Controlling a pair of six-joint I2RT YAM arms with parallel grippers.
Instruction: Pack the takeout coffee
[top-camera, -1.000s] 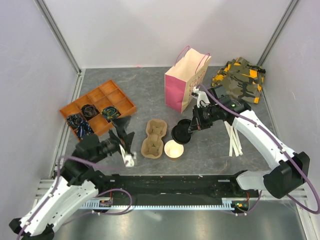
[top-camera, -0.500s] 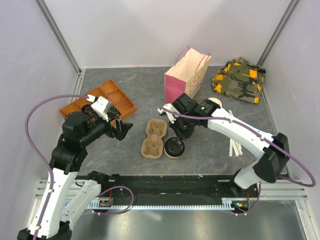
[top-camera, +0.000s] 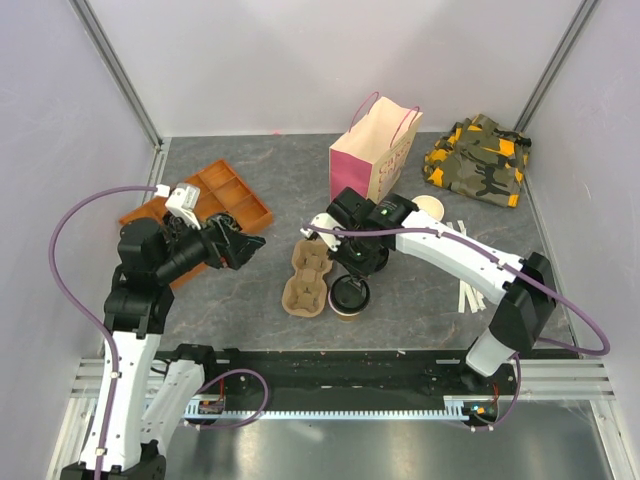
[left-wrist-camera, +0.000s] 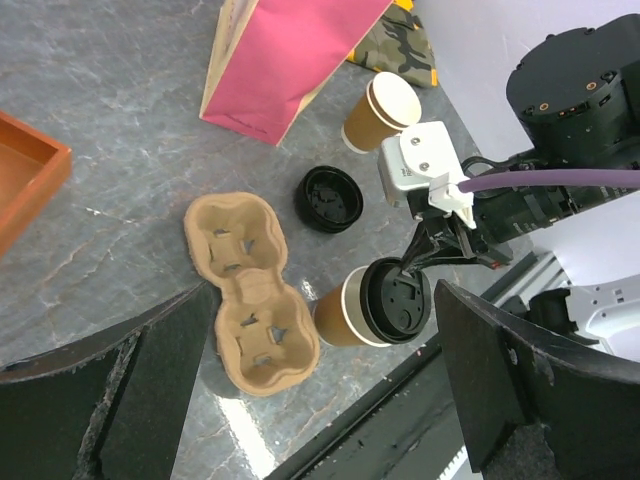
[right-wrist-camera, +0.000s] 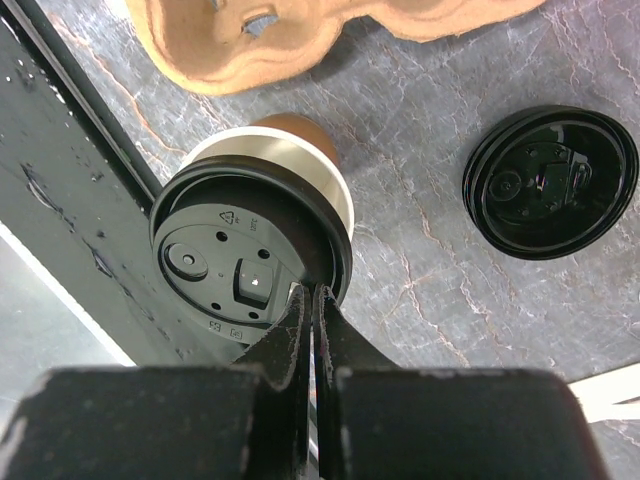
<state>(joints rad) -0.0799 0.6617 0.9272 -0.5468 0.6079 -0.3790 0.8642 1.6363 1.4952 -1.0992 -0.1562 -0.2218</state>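
The takeout coffee is a tan paper cup near the table's front edge, and a black lid sits on it slightly off centre, leaving a strip of white rim bare. My right gripper hangs right over the cup, shut with its tips pinching the lid's rim. The right gripper also shows in the top view. My left gripper floats open and empty to the left. From the left wrist view, the left gripper looks down at the cup.
A brown two-cup pulp carrier lies just left of the cup. A loose black lid lies beside it, and a lidless tan cup stands by the pink paper bag. There are also an orange tray, a camouflage cloth and white sticks.
My right arm swung left from beside the bag, carrying the black lid onto the open cup. My left arm turned its gripper, which stayed near the tray side.
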